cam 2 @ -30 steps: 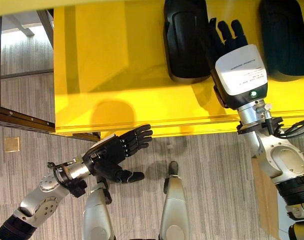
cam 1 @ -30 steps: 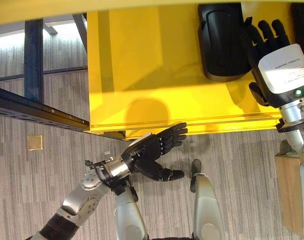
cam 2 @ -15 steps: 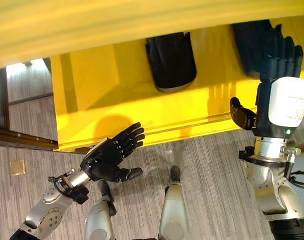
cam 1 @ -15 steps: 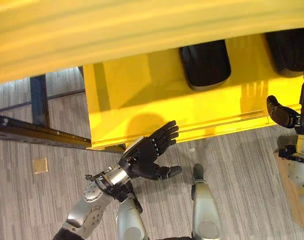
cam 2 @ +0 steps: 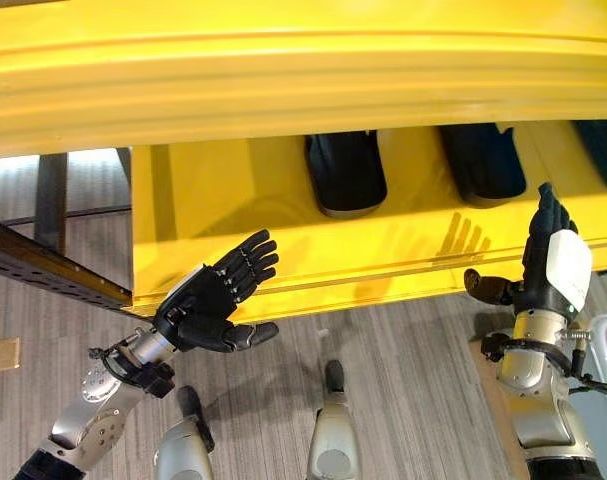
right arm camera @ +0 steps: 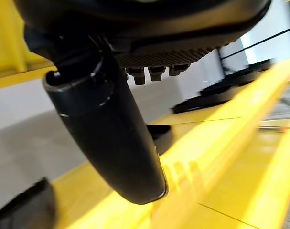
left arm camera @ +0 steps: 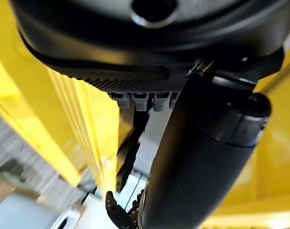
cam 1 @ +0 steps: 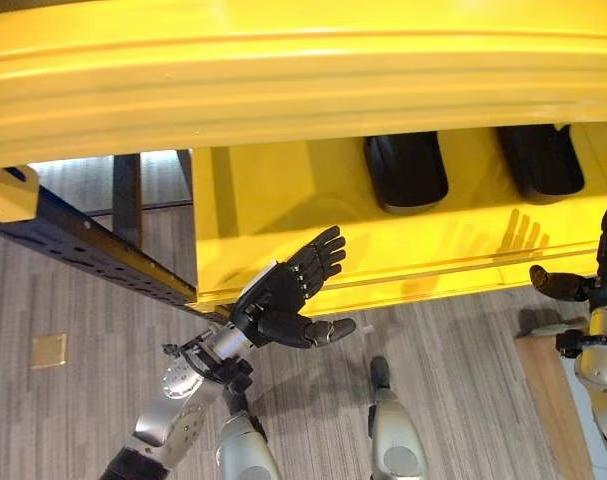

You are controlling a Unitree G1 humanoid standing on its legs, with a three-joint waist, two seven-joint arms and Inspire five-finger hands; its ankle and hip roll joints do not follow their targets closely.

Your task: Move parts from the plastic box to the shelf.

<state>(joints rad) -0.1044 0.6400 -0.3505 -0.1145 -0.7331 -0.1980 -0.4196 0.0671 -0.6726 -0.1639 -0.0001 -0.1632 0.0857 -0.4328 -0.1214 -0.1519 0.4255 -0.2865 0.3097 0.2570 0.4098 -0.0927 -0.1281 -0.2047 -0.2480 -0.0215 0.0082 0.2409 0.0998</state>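
Black moulded parts lie side by side on the yellow shelf (cam 1: 283,190): one (cam 1: 405,170) near the middle, a second (cam 1: 539,160) to its right, and the edge of a third (cam 2: 605,140) at the far right. My right hand (cam 2: 554,265) stands upright in front of the shelf's front lip, fingers straight and thumb out, holding nothing and clear of the parts. My left hand (cam 1: 283,298) hovers open just before the lip, below and left of the first part. The right wrist view shows my thumb (right arm camera: 111,133) over the yellow board and a black part (right arm camera: 20,207).
The shelf's upper yellow board (cam 1: 303,80) overhangs the whole top of the scene. A dark perforated metal beam (cam 1: 93,255) runs off to the left. A brown box (cam 1: 549,400) stands on the carpet at the lower right, and a small tan square (cam 1: 48,350) lies on the floor at the left.
The camera has shifted, so the upper board now shows. My right hand has drawn back from the black part on the shelf to in front of the lip. My left hand rose slightly.
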